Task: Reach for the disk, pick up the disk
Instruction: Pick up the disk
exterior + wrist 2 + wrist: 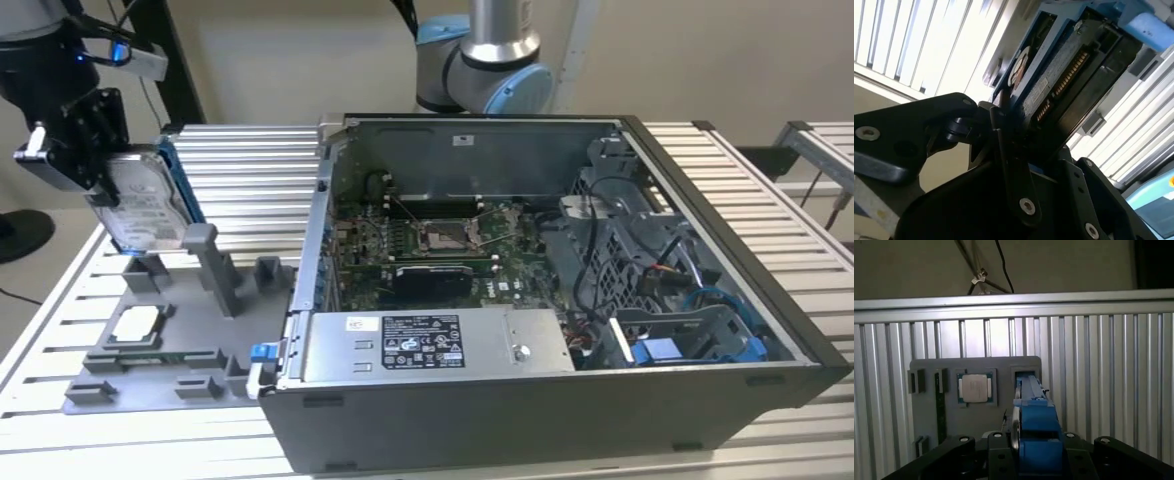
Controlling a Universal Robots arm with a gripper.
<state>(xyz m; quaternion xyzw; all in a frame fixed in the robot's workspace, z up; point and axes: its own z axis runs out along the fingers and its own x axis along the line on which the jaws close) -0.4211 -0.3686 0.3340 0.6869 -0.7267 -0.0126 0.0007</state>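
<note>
Your pincer (83, 150) clamps the blue-framed disk (140, 205) upright just above the grey fixture (200, 345) on the slatted surface (254, 170), at the exterior view's left: the reach is done, and the pickup looks complete or nearly so.

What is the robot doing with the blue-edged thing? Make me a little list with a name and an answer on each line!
gripper: shut on the disk
disk: silver with a blue frame, held standing on edge over the tray
tray: grey, on the slatted table, at the exterior view's left of the case
chip: lies flat in the tray, apart from the disk
case: open on top, parts showing inside
work so far: disk gripped; cannot tell if it is clear of its slot
</note>
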